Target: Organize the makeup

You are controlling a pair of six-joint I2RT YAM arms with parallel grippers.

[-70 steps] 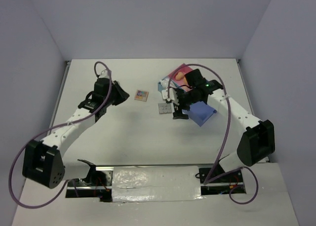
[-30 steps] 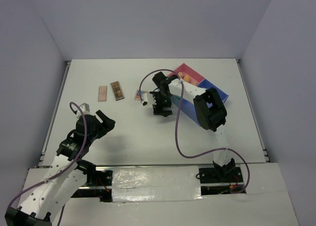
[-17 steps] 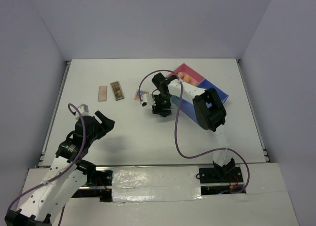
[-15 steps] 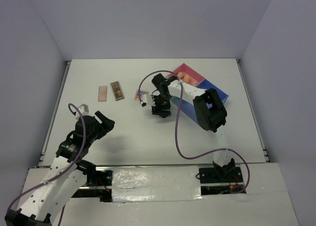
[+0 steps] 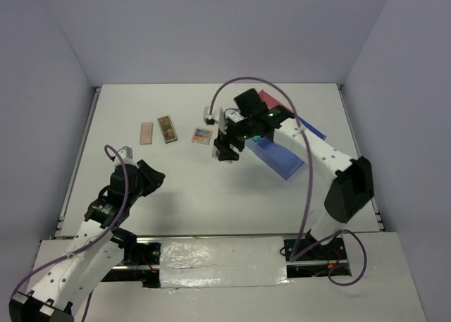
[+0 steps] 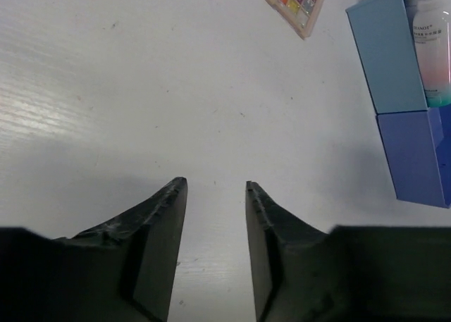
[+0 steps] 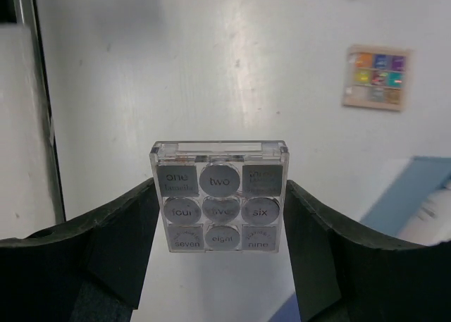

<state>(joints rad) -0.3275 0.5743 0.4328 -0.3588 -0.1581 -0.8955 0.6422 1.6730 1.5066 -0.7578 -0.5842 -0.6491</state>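
Nearest, the left hand (image 6: 213,188) is over bare bench (image 6: 141,89), its fingers spread with nothing between them; farther out, the right hand (image 7: 219,195) pinches the grey palette (image 7: 219,206) by its two side edges; beyond lies the multicoloured palette (image 5: 202,134), with the brown palette (image 5: 166,129) and the peach palette (image 5: 146,132) to its left; a pinkish tube (image 6: 435,61) rests in a light-blue compartment of the tray (image 6: 387,61).

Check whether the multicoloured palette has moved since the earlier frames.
No. The multicoloured palette lies in the same spot on the table in every top view, at the same gap from the table's far edge.
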